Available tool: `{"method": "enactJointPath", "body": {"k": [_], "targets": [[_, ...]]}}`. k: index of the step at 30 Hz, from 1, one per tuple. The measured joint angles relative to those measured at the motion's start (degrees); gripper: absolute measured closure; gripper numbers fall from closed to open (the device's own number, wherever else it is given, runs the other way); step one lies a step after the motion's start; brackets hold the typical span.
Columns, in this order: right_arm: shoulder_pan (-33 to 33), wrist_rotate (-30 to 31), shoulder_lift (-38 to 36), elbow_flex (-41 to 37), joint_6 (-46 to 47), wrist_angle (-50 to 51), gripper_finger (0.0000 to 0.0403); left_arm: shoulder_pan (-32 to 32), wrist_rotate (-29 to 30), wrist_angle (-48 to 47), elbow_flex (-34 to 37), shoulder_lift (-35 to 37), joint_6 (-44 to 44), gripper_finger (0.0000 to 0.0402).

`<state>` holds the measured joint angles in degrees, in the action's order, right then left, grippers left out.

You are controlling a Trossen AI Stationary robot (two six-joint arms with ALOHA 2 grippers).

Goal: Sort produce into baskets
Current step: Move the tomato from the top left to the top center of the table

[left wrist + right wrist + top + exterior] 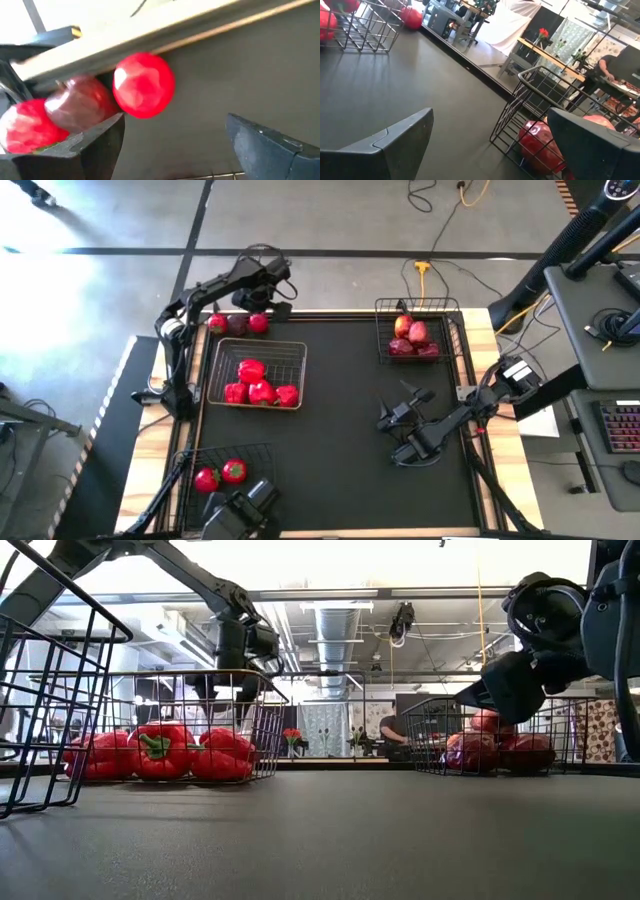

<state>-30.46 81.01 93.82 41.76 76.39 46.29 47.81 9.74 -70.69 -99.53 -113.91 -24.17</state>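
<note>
Baskets (pixel 257 352): 4 peppers, 4 apples, 2 tomatoes; 3 loose.

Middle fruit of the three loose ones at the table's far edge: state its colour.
Dark maroon, an apple between two brighter red fruits; clearest in the left wrist view.

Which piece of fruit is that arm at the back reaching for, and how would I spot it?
Look at the far edge of the black table, where three loose fruits sit in a row under the open left gripper. It seems aimed at the bright red one at the right end; the apple beside it is dark.
</note>
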Motion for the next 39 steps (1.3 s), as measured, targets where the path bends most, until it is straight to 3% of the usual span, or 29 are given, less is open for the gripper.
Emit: {"method": "enactJointPath", "body": {"k": [9, 12, 15, 19, 22, 26, 33, 39], "targets": [[0.9, 0.0, 0.0, -0.2, -0.8, -2.7, 0.0019, 5.6, 2.1, -1.9, -5.6, -1.2, 2.9, 0.0085], [1.1, -0.1, 0.0, -1.2, -2.1, -5.1, 0.0019, 6.9, 5.2, -3.5, -5.2, -2.0, 4.3, 0.0094], [1.3, -0.9, 0.0, -2.5, -2.3, -5.9, 0.0019, 7.2, 3.5, -7.1, -4.8, -3.6, 7.0, 0.0119], [2.2, -0.8, 0.0, -3.5, -2.0, -6.1, 0.0019, 7.0, 0.5, -8.9, -4.7, -5.9, 8.2, 0.0195], [3.6, 0.0, 0.0, -2.7, -4.5, -6.2, 0.0019, 7.0, -3.7, -8.2, -4.7, -7.1, 8.0, 0.0280], [5.3, 0.0, 0.0, -0.2, -11.0, -6.2, 0.0019, 7.1, -4.3, -8.4, -4.7, -7.7, 7.0, 0.0386], [7.8, 0.6, 0.0, 5.2, -21.7, -6.3, 0.0019, 7.2, -4.2, -8.8, -4.7, -7.6, 6.0, 0.0389], [8.6, 2.1, 0.0, 8.4, -26.7, -6.3, 0.0019, 7.7, -11.0, -7.7, -4.7, -8.2, 7.2, 0.0400]]}}
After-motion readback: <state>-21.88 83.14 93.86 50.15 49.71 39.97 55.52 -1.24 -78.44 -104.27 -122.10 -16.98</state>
